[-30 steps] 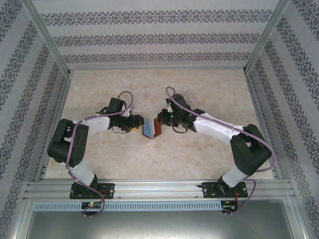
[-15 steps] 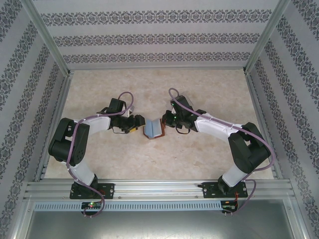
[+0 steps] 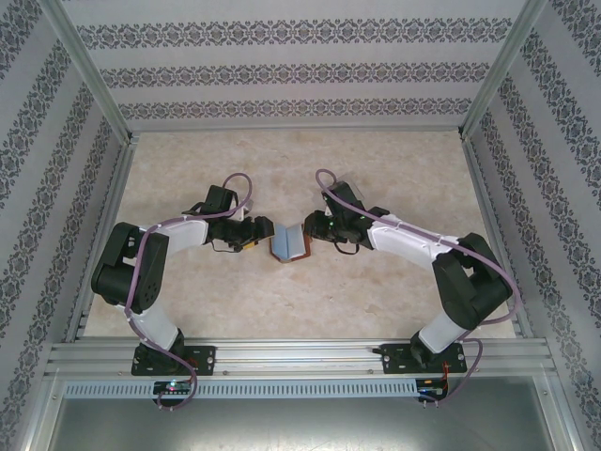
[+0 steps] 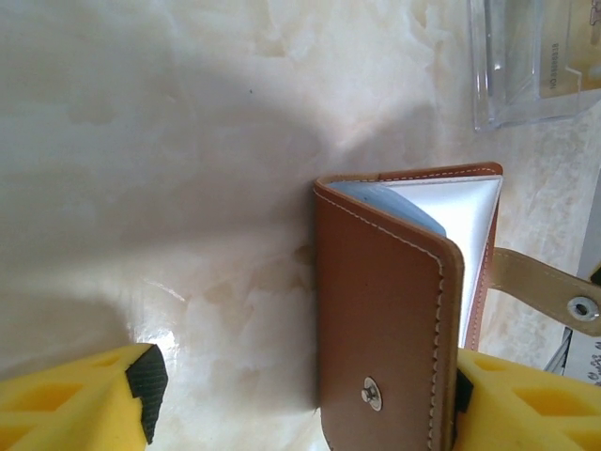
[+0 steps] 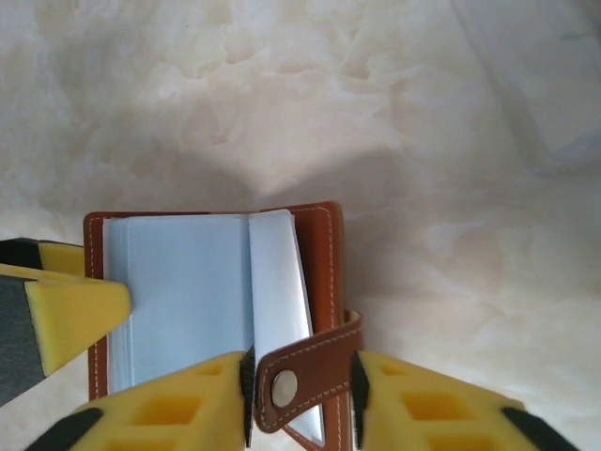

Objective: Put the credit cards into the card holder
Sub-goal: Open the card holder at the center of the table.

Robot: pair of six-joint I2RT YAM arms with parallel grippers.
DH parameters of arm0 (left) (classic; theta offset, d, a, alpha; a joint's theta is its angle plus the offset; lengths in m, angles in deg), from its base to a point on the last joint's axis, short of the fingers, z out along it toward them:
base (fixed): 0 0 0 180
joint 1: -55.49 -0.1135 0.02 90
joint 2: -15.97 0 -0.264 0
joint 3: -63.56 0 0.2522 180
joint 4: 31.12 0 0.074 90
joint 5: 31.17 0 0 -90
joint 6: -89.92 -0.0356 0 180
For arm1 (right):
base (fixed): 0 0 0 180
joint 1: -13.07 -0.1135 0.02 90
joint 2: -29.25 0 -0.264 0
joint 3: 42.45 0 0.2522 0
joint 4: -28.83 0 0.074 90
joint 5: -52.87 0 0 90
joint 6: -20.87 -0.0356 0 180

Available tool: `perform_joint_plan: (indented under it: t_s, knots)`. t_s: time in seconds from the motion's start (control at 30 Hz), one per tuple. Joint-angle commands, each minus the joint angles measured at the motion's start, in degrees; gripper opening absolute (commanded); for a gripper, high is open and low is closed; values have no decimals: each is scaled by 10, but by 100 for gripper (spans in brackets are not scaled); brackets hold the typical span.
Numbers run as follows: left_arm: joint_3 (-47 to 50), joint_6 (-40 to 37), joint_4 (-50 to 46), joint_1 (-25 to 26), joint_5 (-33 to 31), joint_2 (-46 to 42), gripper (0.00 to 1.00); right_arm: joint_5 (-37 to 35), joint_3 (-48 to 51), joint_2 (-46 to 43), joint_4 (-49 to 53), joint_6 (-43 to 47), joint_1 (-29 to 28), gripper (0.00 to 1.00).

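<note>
While left gripper (image 4: 302,376) stands open astride holder (image 4: 376,310) and I cannot tell if right gripper (image 5: 300,385) grips strap (image 5: 315,362), moving right gripper over the open holder looks due next.

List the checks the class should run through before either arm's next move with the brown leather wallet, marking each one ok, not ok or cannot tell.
1. Is the reddish-brown leather folding card holder open, with its blue-grey sleeves exposed? Ok.
2. Is the left tool open, with the holder between its fingers? Ok.
3. Is the right tool free of the snap strap? Cannot tell; the strap sits between its fingers.
4. Is there a card in a tool, ready to insert? Not ok.
5. Has the tan credit card been located? Ok; it appears to lie in the clear plastic box.
</note>
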Motion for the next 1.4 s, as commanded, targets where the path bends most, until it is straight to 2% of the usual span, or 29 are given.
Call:
perform_joint_plan:
  t_s: [0.0, 0.07, 0.37, 0.67, 1.07, 1.23, 1.27, 1.37]
  knots:
    - [-7, -3, 12, -3, 11, 5, 78, -57, -17, -34, 30, 41, -19, 44]
    - [-11, -3, 9, -3, 15, 8, 78, -68, -22, -37, 30, 48, -32, 46]
    - [-2, 10, 25, -3, 19, 5, 78, -19, -28, -35, -43, 4, -89, 51]
    - [21, 28, 54, -3, 30, -2, 79, 17, -13, 32, -102, -12, -101, 51]
    - [25, 30, 52, -3, 17, -15, 78, 6, -12, 96, -116, -4, -101, 48]
    - [20, 32, 51, -3, 16, -8, 82, -2, -10, 110, -112, 3, -100, 50]
    - [21, 34, 53, -3, 16, -9, 86, 0, -9, 111, -112, 3, -99, 50]
    - [24, 37, 61, -4, 12, -11, 92, 1, -6, 110, -115, 4, -99, 51]
